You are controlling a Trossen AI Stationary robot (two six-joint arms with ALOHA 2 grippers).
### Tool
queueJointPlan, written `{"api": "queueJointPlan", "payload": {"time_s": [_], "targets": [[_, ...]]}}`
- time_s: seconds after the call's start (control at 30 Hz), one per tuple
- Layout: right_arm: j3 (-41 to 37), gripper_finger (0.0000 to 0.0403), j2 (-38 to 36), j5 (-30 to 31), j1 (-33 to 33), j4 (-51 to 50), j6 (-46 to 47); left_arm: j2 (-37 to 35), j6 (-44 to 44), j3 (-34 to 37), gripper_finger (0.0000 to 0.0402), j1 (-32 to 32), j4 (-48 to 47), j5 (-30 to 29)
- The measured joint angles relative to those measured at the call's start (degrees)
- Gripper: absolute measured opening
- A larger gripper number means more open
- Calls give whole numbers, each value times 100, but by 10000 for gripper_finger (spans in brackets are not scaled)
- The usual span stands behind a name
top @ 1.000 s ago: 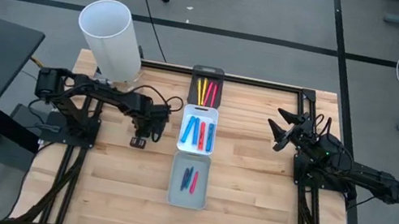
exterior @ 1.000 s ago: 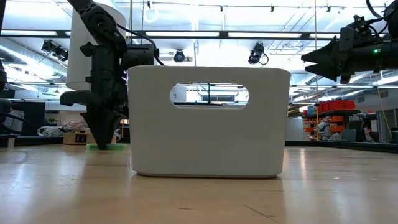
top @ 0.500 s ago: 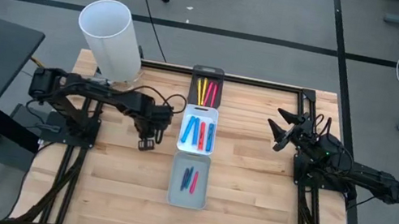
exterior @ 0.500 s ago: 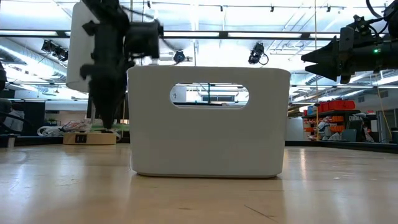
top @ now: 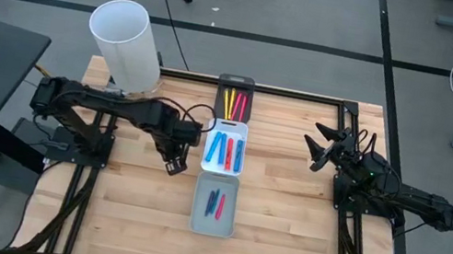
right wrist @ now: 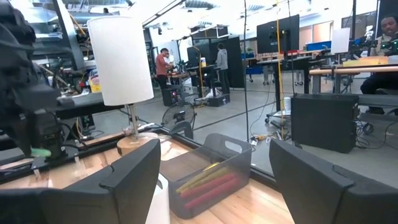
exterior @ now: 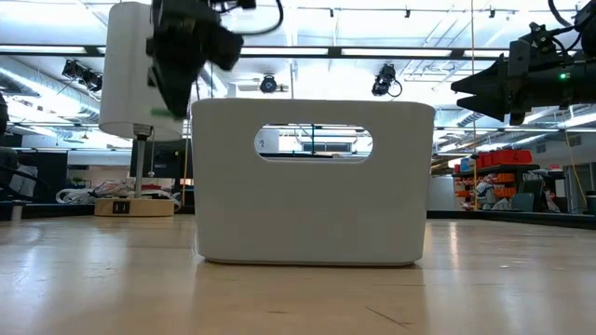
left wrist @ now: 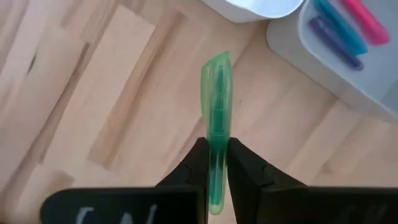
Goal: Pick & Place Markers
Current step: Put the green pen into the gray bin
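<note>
The left gripper (top: 172, 165), clamped on a green marker (left wrist: 216, 121), hangs above the table (top: 286, 212) just beside the white tray (top: 229, 126), on that arm's own side. The wrist view shows the marker pinched between the two fingers (left wrist: 198, 163) with most of its length sticking out past their tips, bare wood below it. In the low view the load is only a green smear beside the tall white cylinder (top: 125, 44), so how high it hangs is hard to say.

Much of the sorting looks done. The dark tray (top: 236, 82) holds yellow and red markers (top: 233, 103); the white tray holds blue and red ones (top: 224, 149); the grey tray (top: 211, 229) (nearest the low camera) holds a few more (top: 215, 203), apparently blue, purple and red. No marker shows loose on the wood in the overhead picture.

What appears left is to set the green one into a tray. The right gripper (top: 327, 142) waits over its own side, fingers spread wide and holding nothing.
</note>
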State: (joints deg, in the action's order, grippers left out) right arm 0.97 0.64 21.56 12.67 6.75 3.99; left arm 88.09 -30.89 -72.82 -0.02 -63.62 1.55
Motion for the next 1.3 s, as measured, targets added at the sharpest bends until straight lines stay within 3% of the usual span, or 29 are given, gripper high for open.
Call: {"api": "queueJointPlan", "payload": {"time_s": [0.27,0.73,1.07,1.3], "targets": [[0,302,0,0,0,1,-2,-46,-1378,-801,35,-363,-1054,-137],[0,302,0,1,-1,-2,-1,-711,-3861,-855,35,-992,-2172,-607],[0,302,0,0,-2,-4,0,-542,-6109,-859,35,-1581,-1855,-646],[0,302,0,0,0,-1,0,266,-7202,-1348,35,-1885,-1634,-631]]}}
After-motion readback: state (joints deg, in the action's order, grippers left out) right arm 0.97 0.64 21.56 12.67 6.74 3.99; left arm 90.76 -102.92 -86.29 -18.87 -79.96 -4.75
